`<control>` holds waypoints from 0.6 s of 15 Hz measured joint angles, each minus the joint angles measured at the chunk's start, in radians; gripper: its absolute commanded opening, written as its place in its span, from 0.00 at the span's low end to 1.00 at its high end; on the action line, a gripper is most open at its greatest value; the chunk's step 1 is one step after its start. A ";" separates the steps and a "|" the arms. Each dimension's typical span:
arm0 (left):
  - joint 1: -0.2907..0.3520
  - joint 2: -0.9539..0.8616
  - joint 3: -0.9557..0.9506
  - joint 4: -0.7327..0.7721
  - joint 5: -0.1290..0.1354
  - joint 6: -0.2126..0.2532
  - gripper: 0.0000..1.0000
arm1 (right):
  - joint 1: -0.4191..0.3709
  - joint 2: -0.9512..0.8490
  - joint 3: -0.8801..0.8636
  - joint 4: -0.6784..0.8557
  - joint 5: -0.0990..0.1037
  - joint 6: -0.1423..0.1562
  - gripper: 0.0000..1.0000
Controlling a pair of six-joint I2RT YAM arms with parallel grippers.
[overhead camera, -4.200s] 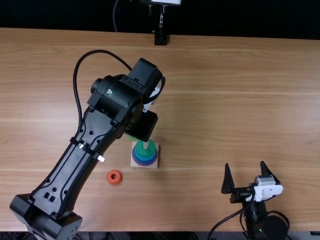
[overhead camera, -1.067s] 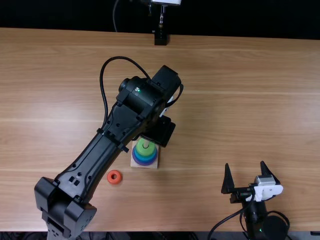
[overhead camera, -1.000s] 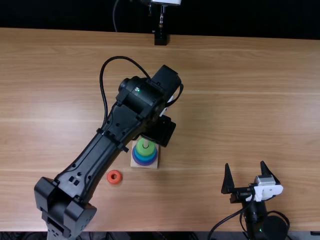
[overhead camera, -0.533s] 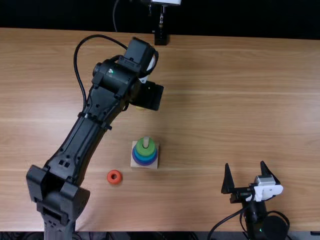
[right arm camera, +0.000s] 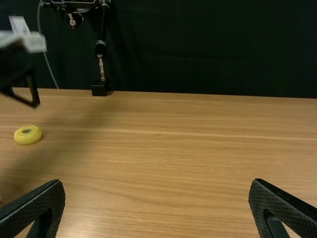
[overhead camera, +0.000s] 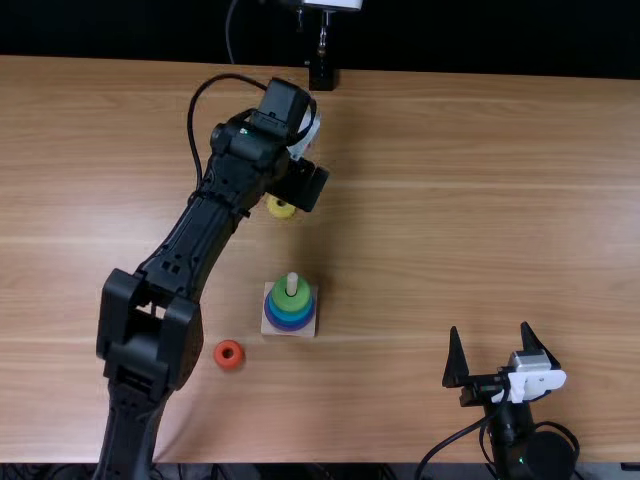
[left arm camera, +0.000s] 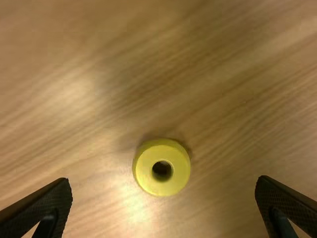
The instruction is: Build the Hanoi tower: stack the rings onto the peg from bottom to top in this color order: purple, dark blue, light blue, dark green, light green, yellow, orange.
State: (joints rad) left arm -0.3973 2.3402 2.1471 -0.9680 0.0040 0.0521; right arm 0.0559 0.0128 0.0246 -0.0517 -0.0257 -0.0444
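1 light brown wooden tabletop [overhead camera: 450, 200] spans the scene from left to right, with darker and paler grain streaks running mostly left to right and 1 straight far edge. Behind that edge is 1 dark cloth backdrop [overhead camera: 480, 35]. At the far edge, around the middle of the top view, sits 1 black mounting block [overhead camera: 321, 78], with 1 slim metal rod [overhead camera: 323, 35] rising upright from it. Higher on the rod is 1 black sleeve [right arm camera: 100, 48]. Above, 1 black crossbar [right arm camera: 74, 3] carries 1 round fitting [right arm camera: 73, 21] left of the rod. 1 thin gray cable [overhead camera: 229, 35] hangs in a curve farther left, against the backdrop.
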 measured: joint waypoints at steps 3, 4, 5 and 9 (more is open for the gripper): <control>0.000 0.045 -0.001 0.000 0.000 0.020 1.00 | 0.000 0.000 0.000 -0.001 0.000 0.000 1.00; 0.000 0.055 -0.001 0.000 0.000 0.023 1.00 | 0.000 0.000 0.000 0.000 0.000 0.001 1.00; 0.000 0.061 -0.001 0.000 0.000 0.024 1.00 | 0.000 0.000 0.000 0.000 0.000 0.001 1.00; 0.013 0.068 -0.001 -0.001 0.001 0.024 1.00 | 0.000 0.000 0.000 -0.001 0.000 0.001 1.00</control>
State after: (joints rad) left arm -0.3847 2.4077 2.1464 -0.9691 0.0048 0.0765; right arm 0.0559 0.0128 0.0246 -0.0525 -0.0257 -0.0437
